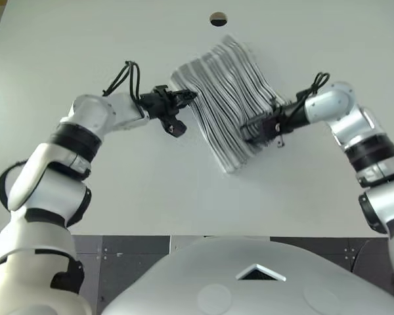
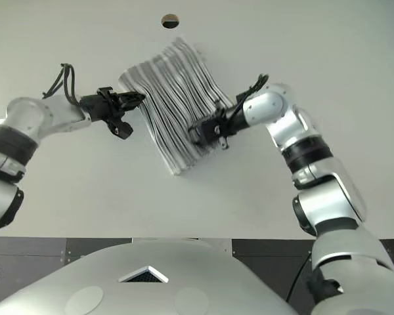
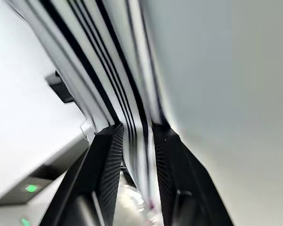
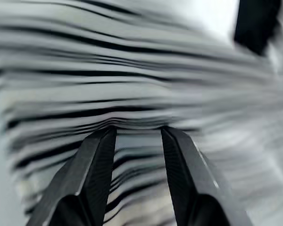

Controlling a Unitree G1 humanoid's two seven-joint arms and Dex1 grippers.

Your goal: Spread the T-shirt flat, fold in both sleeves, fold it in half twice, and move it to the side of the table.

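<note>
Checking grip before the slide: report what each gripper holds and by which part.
Left gripper pinches the folded T-shirt at its far left corner. Right gripper sits at its near right edge; whether it grips cannot be told.

Striped cloth T-shirt; smooth, seemingly matt table.

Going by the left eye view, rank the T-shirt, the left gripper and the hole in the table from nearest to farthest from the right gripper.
Measured from the right gripper:
1. T-shirt: nearest, with the gripper at its right edge.
2. Left gripper: across the shirt, at its left edge.
3. Hole in the table: farthest, beyond the shirt's far corner.
</note>
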